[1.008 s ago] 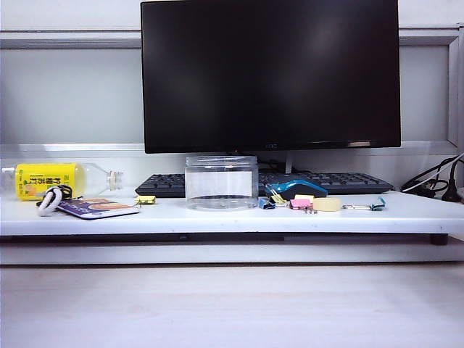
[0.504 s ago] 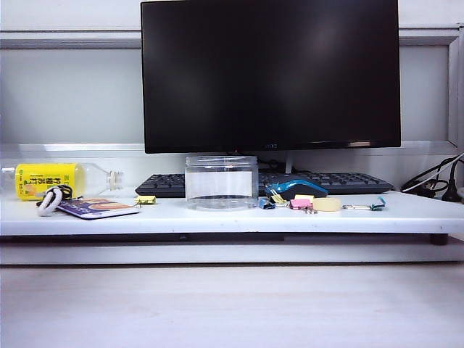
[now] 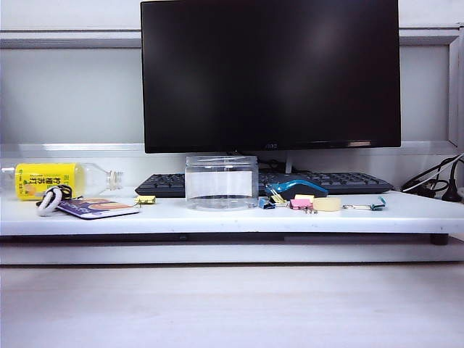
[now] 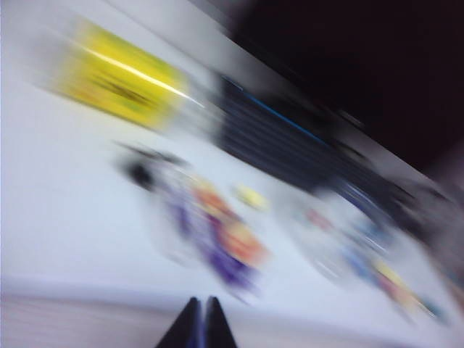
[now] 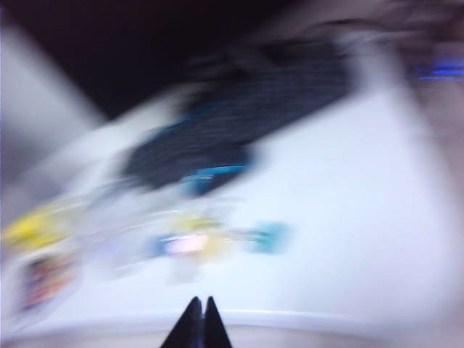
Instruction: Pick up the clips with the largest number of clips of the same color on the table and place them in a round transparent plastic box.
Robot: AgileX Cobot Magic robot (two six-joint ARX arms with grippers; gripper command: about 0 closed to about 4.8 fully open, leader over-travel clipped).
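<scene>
Both claws are clenched with nothing between their tips: the left claw (image 4: 200, 322) shows only as two dark fingertips pressed together at the edge of its blurred wrist view, and the right claw (image 5: 198, 322) looks the same in its own smeared picture — neither arm appears in the exterior view. Largest in that view is the black monitor (image 3: 270, 75), standing at the back of the white worktop (image 3: 217, 216), with a dark keyboard (image 3: 341, 181) lying under its lower edge. Next comes the round transparent plastic box (image 3: 221, 182), upright and open-topped near the middle of the worktop, just in front of the keyboard. Far to the left a yellow-labelled bottle (image 3: 51, 180) lies on its side, and before it rests a flat purple card (image 3: 98, 208) with a white loop (image 3: 49, 201) at its end. A blue-and-black mouse (image 3: 296, 189) sits just right of the box. Smallest are the clips: one pale-yellow clip (image 3: 146, 199) lies alone between the card and the box, well apart from the others, while further yellow clips (image 3: 304, 197) sit in a tight cluster in front of the mouse beside a pink clip (image 3: 299, 204), a blue clip (image 3: 265, 204) and a pale roll of tape (image 3: 326, 204). A teal clip (image 3: 376, 205) lies farthest right — none of the clips is inside the box.
</scene>
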